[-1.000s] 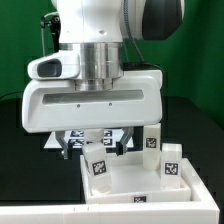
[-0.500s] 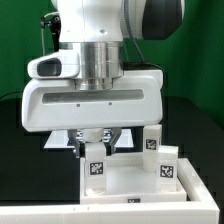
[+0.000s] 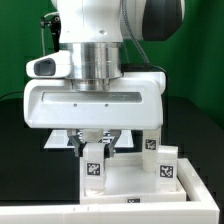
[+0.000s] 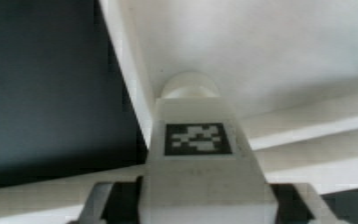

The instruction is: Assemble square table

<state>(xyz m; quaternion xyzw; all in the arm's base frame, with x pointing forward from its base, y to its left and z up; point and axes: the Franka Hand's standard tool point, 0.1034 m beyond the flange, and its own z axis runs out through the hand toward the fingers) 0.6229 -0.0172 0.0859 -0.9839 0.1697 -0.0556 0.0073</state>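
Tabletop (image 3: pixel 135 180), white with a raised rim, lies nearest in the exterior view. Above its corner on the exterior view's left, the gripper (image 3: pixel 97 148) squeezes one leg (image 3: pixel 95 170) upright; the wrist view shows this leg (image 4: pixel 195 150) between the fingers. Two more legs (image 3: pixel 169 165) stand on the exterior view's right. Farther back lies the marker board (image 3: pixel 70 138).

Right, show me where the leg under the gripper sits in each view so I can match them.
Exterior view: the held leg stands upright below the gripper, over the table top.
Wrist view: the same leg fills the centre, its tag facing the camera.
Shared landmark: the table top's raised rim.
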